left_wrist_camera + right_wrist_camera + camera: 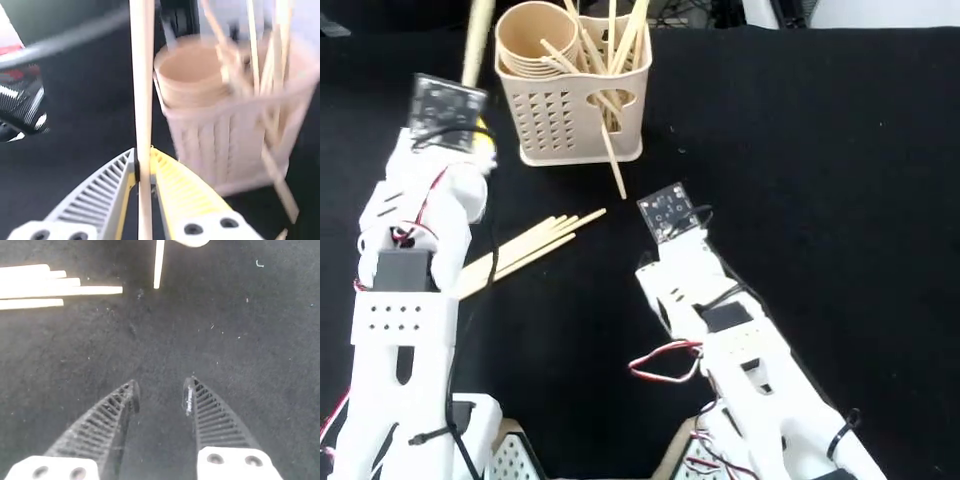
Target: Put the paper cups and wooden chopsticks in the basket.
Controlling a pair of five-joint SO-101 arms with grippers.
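A cream slotted basket [552, 108] stands at the table's back, holding stacked paper cups [535, 40] and several wooden chopsticks [618, 40]. One chopstick [612, 160] leans out through the basket's front onto the cloth. My left gripper [143, 160] is shut on a single upright chopstick [142, 75], raised just left of the basket [235, 135]; that stick [478, 40] rises above the left arm. A bundle of chopsticks [535, 242] lies on the black cloth between the arms. My right gripper [161, 392] hovers open over bare cloth, short of the bundle's ends [55, 287].
The table is covered in black cloth [800, 170], with wide free room to the right of the basket. Both arm bases and their red and black cables [665, 362] fill the near edge.
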